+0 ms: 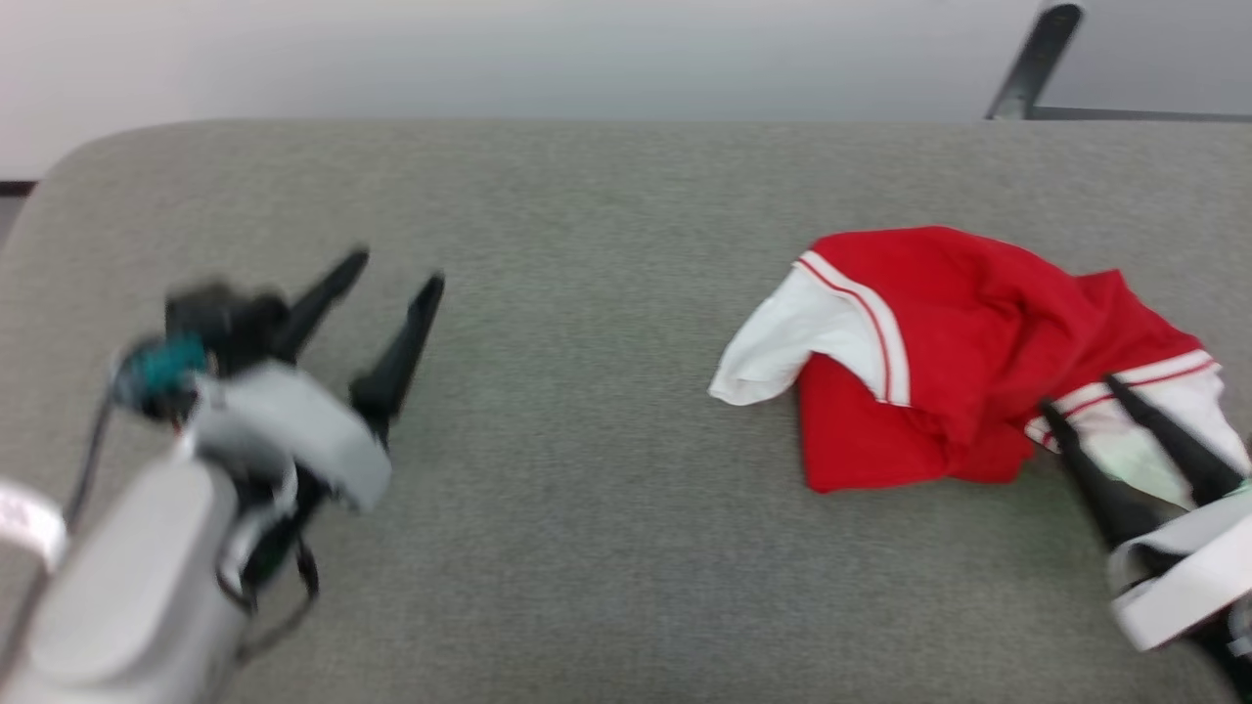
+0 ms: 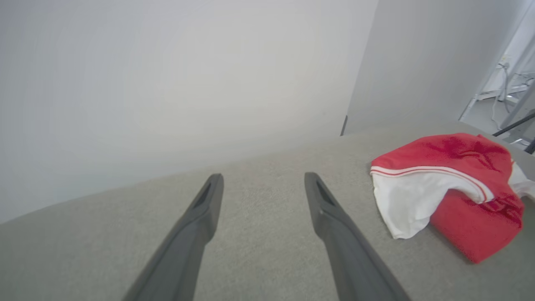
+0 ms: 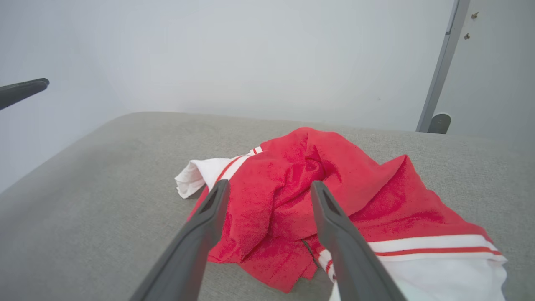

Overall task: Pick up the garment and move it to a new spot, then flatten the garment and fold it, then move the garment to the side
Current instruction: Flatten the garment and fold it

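- Though the head view was slightly blurred, it showed the garment (image 1: 959, 332) lying bunched on the right part of the grey counter (image 1: 587, 489), with a white panel and its striped trim spilling toward the middle. The right gripper (image 1: 1079, 394) stood wide at the heap's near right edge, over the white striped hem, and clamped nothing. The left gripper (image 1: 399, 269), equally wide and empty, hovered well apart over bare counter. On that showing, flattening was the step in hand, and it probably called for one arm at each end of the heap.
- Seen from the left wrist view, the left gripper (image 2: 263, 177) pointed past the garment (image 2: 459, 159), which lay off to its right on the counter (image 2: 259, 251). The loose white flap faced that side and looked the easiest place to take hold. A low approach would suit, pinching a single layer at the trimmed edge.
- Seen from the right wrist view, the right gripper (image 3: 269, 184) had its fingers spread above the red folds of the garment (image 3: 355, 196), and the counter (image 3: 104, 209) was bare to the left. Whether the fingers touched the cloth could not be told. Closing there would likely have caught several layers, so the striped hem nearby seemed the better hold. A gentle pull outward against the other arm should spread the cloth.
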Available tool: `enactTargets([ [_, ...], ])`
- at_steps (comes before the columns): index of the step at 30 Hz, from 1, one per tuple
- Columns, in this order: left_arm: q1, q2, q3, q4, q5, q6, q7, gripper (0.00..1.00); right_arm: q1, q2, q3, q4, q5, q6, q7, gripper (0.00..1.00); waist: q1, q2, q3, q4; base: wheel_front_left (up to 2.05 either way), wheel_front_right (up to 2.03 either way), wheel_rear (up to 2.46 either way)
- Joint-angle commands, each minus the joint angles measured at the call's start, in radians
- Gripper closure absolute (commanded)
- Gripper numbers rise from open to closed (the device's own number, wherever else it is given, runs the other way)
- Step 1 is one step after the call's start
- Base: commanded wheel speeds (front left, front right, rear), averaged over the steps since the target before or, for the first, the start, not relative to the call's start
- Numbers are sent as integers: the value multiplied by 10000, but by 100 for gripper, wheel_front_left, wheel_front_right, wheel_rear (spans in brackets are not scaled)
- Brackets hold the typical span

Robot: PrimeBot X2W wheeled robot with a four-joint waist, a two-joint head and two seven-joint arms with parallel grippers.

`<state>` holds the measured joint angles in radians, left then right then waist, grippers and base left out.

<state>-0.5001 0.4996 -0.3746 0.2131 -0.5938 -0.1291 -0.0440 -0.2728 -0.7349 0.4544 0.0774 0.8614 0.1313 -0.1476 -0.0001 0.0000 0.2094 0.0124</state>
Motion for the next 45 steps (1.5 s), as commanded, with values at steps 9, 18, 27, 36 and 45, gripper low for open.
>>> enactTargets([
  [9, -3543, 308, -1714, 1137, -2406, -22, 2728, 0, 1175, 2785, -703, -1029, -1214, -10, -103, 0, 1, 0, 615, -1418, 0, 0, 0],
  [18, -5594, 278, -3586, 2762, -4620, -22, 6071, 0, 1407, 3698, -897, -1274, -1723, -8, -243, 0, 1, 0, 1226, -2568, 0, 0, 0],
  [27, -6320, 177, -4276, 3957, -6116, -22, 8571, 0, 1044, 4030, -706, -1449, -1964, -8, -432, 0, 1, 0, 1903, -3289, 0, 0, 0],
  [36, -6328, -33, -4711, 4246, -6633, -22, 8806, 0, 948, 4162, -621, -1339, -2016, -8, -639, 0, 1, 0, 2192, -3544, 0, 0, 0],
  [45, -6022, -235, -5141, 4285, -7062, -8, 9134, 0, 781, 4175, -511, -1193, -1922, -8, -739, 0, 1, 0, 2328, -3618, 0, 0, 0],
])
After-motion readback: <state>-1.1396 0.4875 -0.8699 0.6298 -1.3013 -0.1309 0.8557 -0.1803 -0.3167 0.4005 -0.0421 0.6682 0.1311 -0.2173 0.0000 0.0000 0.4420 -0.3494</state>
